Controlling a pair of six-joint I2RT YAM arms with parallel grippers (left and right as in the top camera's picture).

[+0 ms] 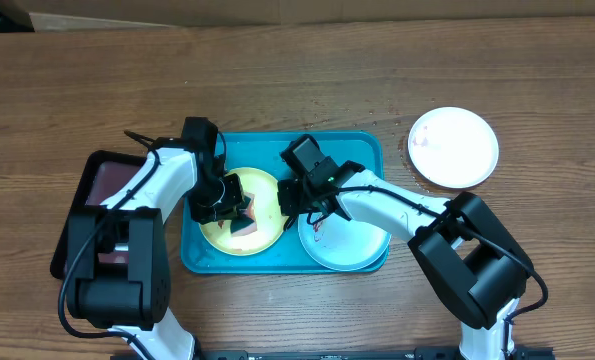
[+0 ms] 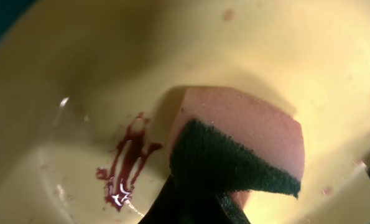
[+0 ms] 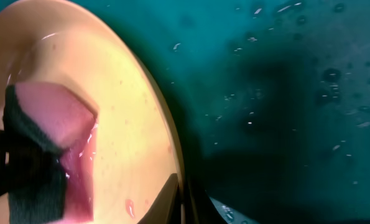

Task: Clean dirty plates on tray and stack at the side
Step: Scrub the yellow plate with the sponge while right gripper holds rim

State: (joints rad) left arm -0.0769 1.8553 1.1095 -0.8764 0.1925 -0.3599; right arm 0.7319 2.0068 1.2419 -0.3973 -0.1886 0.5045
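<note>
A yellow-green plate (image 1: 265,188) lies in the left half of the turquoise tray (image 1: 362,150). My left gripper (image 1: 232,207) is shut on a pink sponge with a dark green scrub face (image 2: 247,134) and presses it onto this plate. A dark red smear (image 2: 125,169) sits just left of the sponge. My right gripper (image 1: 290,200) is shut on the yellow-green plate's right rim (image 3: 172,134), one finger on each side of the edge. A white plate with a teal rim (image 1: 349,247) lies in the tray's right half. A plain white plate (image 1: 454,147) rests on the table to the right of the tray.
A dark maroon tray with a black rim (image 1: 95,190) sits at the left, partly under my left arm. Water droplets dot the turquoise tray floor (image 3: 284,93). Wooden tabletop (image 1: 277,70) stretches behind the tray.
</note>
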